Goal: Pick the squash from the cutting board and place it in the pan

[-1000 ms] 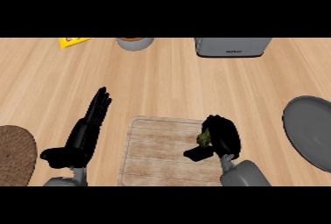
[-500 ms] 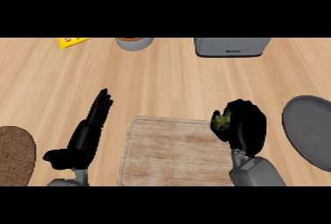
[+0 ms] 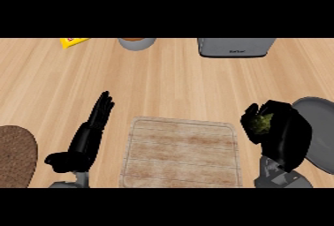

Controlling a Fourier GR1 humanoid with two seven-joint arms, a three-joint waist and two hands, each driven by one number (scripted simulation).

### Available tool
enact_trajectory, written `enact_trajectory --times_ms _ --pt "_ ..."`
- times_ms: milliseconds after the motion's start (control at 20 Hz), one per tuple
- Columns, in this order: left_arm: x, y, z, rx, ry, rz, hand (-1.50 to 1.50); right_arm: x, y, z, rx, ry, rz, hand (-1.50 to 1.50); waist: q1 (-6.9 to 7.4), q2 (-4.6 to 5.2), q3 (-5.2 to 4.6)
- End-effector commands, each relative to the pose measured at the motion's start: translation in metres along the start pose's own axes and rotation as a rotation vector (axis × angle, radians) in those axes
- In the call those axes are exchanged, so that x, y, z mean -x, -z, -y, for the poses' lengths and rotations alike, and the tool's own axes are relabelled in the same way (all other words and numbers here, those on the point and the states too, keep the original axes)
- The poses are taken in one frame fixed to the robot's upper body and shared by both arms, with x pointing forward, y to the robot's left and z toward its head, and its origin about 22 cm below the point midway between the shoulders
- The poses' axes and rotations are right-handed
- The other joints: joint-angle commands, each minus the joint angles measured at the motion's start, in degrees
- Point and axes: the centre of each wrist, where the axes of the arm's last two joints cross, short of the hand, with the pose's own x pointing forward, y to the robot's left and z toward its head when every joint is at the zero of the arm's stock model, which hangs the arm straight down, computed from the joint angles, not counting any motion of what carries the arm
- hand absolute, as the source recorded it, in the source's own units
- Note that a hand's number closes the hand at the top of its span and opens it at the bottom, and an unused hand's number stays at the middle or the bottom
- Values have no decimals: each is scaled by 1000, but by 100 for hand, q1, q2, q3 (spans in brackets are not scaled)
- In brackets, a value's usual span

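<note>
Two glossy black robot hands — left robot hand (image 3: 88, 134), right robot hand (image 3: 284, 134) — on grey forearm stubs.

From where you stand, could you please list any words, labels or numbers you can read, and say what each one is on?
Grey appliance at the counter's far edge: a small dark mark on its front, too small to read.
Yellow packet at the far left: no print that can be read.
Nothing else shows any text: not the cutting board, the pan or the squash.
</note>
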Motion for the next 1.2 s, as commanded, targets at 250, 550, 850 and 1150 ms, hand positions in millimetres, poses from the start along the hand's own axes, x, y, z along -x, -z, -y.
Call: enact_trajectory --times_ms 250,550,850,1150 --pt "-13 -1 2 25 -16 1 0 96 58 3 178 57 -152 150 53 17 10" --pt "6 4 16 8 -13 6 0 151 86 8 321 -89 -101 150 31 23 6" --pt "-10 17 9 13 0 22 0 182 141 7 455 -4 -157 150 82 30 11" --pt "-10 15 7 12 -9 -1 0 226 180 23 459 -1 -147 150 97 30 13"
